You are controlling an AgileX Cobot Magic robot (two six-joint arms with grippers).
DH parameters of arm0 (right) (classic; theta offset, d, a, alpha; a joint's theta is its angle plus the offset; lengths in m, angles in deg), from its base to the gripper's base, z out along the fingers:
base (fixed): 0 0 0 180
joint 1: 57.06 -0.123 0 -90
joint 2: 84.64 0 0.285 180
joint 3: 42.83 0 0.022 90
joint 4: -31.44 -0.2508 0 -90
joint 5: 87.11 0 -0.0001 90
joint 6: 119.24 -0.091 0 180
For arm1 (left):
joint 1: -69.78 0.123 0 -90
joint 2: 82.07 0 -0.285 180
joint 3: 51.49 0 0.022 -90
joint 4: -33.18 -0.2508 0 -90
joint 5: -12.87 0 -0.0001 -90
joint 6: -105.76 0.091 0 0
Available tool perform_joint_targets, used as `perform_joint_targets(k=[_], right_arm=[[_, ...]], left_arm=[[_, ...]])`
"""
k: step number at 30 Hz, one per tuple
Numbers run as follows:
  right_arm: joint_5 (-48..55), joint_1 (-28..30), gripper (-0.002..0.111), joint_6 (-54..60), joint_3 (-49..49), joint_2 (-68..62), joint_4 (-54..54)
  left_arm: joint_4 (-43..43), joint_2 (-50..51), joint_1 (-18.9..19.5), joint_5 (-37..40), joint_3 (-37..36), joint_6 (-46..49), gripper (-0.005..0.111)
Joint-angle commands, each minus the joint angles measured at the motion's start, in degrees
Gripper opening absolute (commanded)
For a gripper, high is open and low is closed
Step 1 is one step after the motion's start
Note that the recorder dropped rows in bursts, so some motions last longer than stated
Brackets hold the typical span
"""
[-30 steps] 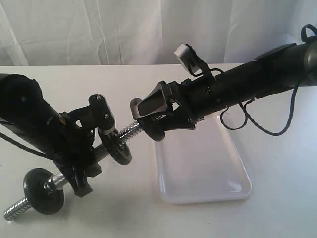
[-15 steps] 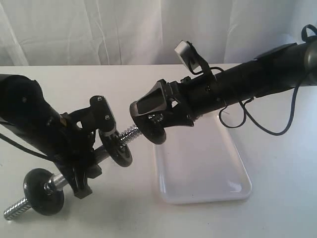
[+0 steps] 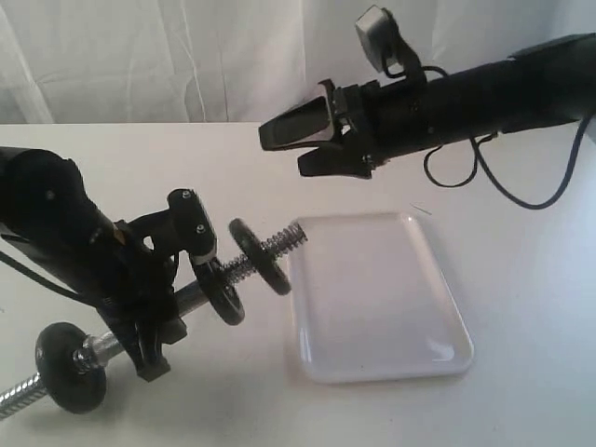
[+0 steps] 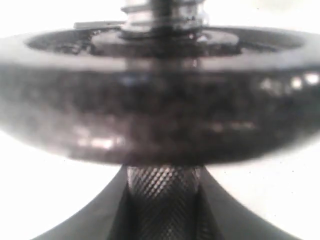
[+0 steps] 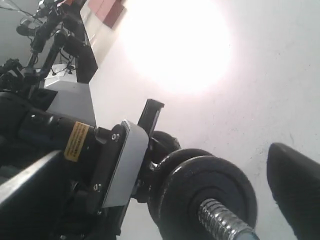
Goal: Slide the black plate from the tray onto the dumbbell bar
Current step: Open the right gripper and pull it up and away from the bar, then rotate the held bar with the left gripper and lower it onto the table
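The black plate [image 3: 262,257] sits on the threaded right end of the dumbbell bar [image 3: 282,243], a short way out from an inner black disc [image 3: 220,291]. My left gripper [image 3: 172,294] is shut on the bar's knurled middle [image 4: 163,197], just behind that disc [image 4: 160,100]. My right gripper [image 3: 284,152] hangs open and empty above the bar's end, apart from it. In the right wrist view the plate [image 5: 210,192] is seen face-on, with the threaded tip [image 5: 226,223] poking through. The white tray [image 3: 372,307] lies empty at the right.
Another black disc [image 3: 63,365] sits near the bar's far left end, low over the table. A white curtain [image 3: 186,56] closes off the back. Cables [image 3: 503,191] loop under the right arm above the tray's far edge.
My right gripper let go of the black plate on the bar's threaded end, then rose up and back to the right. The bar's left end has dropped a little.
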Motion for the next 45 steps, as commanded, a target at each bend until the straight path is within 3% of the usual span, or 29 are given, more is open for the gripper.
perform_joint_targets(k=[1, 7, 10, 13, 16, 17, 25, 34, 45], right_arm=[[0.8, 2.7, 0.105, -1.2, -1.4, 0.5, 2.2], [0.8, 3.6, 0.105, -2.4, -1.4, 0.6, 5.4], [0.8, 3.6, 0.094, -2.4, -1.4, 1.4, 5.4], [0.8, 3.6, 0.064, -2.4, -1.9, 2.8, 5.4], [0.8, 3.7, 0.01, -6.0, -2.4, 4.3, 5.4], [-0.8, 3.7, 0.001, -7.7, -2.4, 5.0, 5.4], [-10.0, 3.7, 0.0, -9.4, -2.4, 11.3, 8.8], [-17.2, 3.7, 0.0, -24.9, -0.2, 21.6, 29.5], [-15.4, 3.7, 0.0, -25.9, 9.0, 36.0, 30.1]], left_arm=[[2.3, -3.4, 0.2, -5.9, 2.1, -0.4, 0.0], [2.3, -3.4, 0.2, -7.1, 2.1, -0.4, 0.0], [2.3, -3.4, 0.2, -7.4, 2.1, -0.4, 0.0], [2.3, -3.4, 0.2, -7.4, 2.1, -0.4, 0.0], [2.8, -3.4, 0.2, -7.3, 2.1, -0.4, 0.0], [2.9, -3.4, 0.2, -7.3, 2.1, -0.8, 0.0], [2.9, -3.4, 0.2, -7.6, 2.1, -5.4, 0.0], [2.9, -3.4, 0.2, -13.2, 2.2, -21.6, 0.0], [2.9, -1.3, 0.2, -19.2, 5.2, -36.1, 0.0]])
